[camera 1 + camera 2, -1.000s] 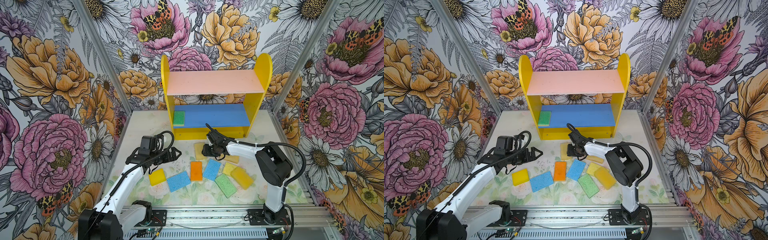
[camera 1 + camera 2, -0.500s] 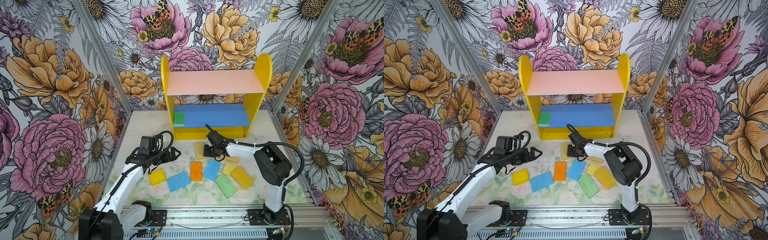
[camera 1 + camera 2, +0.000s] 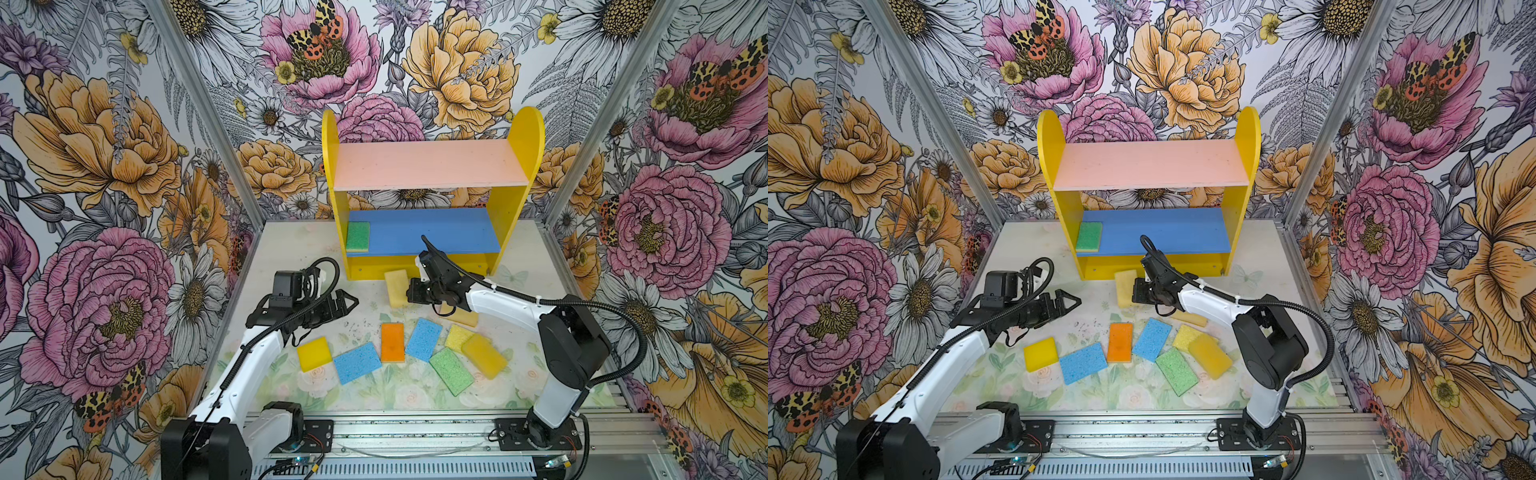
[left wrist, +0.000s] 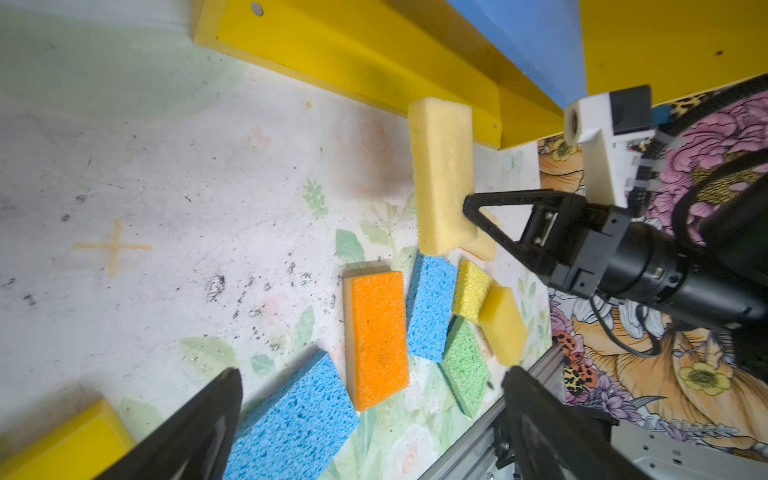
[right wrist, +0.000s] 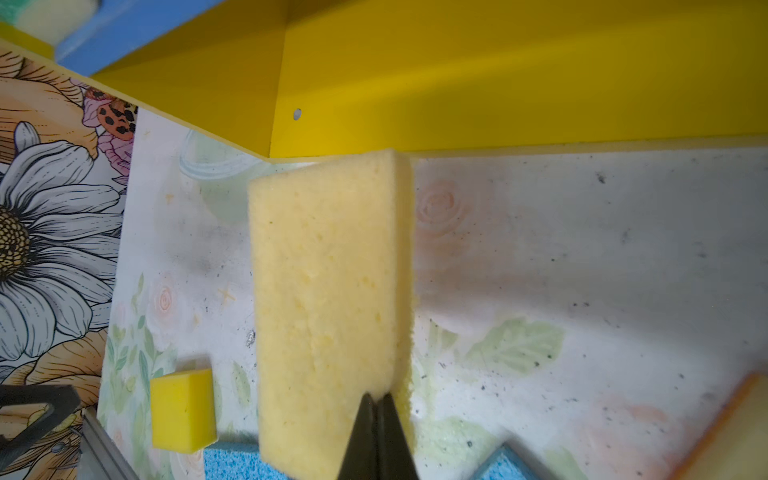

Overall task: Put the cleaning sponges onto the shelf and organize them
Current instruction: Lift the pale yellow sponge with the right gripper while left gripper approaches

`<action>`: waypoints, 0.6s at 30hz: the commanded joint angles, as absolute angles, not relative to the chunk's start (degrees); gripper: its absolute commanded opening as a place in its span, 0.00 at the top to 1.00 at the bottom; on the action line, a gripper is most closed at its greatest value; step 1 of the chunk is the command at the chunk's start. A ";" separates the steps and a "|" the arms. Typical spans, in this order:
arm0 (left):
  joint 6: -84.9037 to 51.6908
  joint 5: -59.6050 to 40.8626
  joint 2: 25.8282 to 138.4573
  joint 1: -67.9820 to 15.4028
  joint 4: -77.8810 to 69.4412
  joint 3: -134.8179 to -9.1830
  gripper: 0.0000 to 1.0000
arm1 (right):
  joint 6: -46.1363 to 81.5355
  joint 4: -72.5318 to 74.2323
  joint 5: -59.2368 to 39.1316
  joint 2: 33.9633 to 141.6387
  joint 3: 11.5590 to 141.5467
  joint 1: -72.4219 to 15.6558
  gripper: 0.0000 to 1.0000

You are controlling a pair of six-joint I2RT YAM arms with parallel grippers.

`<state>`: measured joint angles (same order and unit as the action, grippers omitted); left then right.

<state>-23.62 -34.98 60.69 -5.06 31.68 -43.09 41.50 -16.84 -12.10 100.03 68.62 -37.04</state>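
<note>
The shelf (image 3: 525, 137) stands at the back, with one green sponge (image 3: 358, 236) at the left end of its blue lower board. My right gripper (image 3: 411, 289) (image 5: 377, 401) is shut on the edge of a pale tan-yellow sponge (image 3: 397, 282) (image 5: 328, 299), held tilted just above the table in front of the shelf base. My left gripper (image 3: 347, 301) (image 4: 372, 374) hovers open and holds nothing, left of that sponge. Several cleaning sponges lie in a row on the table: yellow (image 3: 314, 353), blue (image 3: 357, 362), orange (image 3: 392, 342), blue (image 3: 424, 338), green (image 3: 451, 370).
Another tan sponge (image 3: 465, 318) lies partly under the right arm, and two yellow ones (image 3: 484, 355) overlap beside it. Floral walls close in on both sides. A metal rail (image 3: 415, 432) runs along the front edge. The right arm's elbow (image 3: 573, 345) stands over the table's right side.
My right gripper has shut on the pale tan-yellow sponge and tipped it up off the table. The left arm has not moved.
</note>
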 commanded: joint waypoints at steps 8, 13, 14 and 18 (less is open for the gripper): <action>-40.19 -43.61 60.64 -9.06 4.84 -37.12 0.02 | 40.37 -15.84 -23.70 94.19 71.64 -39.28 1.00; -45.32 -43.74 63.07 -11.45 -3.57 -36.22 0.12 | 39.50 -15.91 -27.14 93.54 73.74 -41.97 1.00; -45.55 -43.60 63.23 -11.60 -4.35 -36.10 0.15 | 39.43 -15.92 -27.50 93.42 73.88 -42.47 1.00; -45.59 -43.07 63.00 -11.60 -4.53 -35.95 0.27 | 39.38 -15.90 -27.59 92.27 73.49 -43.41 1.00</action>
<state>-43.66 -42.28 63.29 -11.40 0.14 -36.67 40.40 -16.88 -26.06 94.61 72.23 -43.13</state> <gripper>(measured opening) 0.749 0.047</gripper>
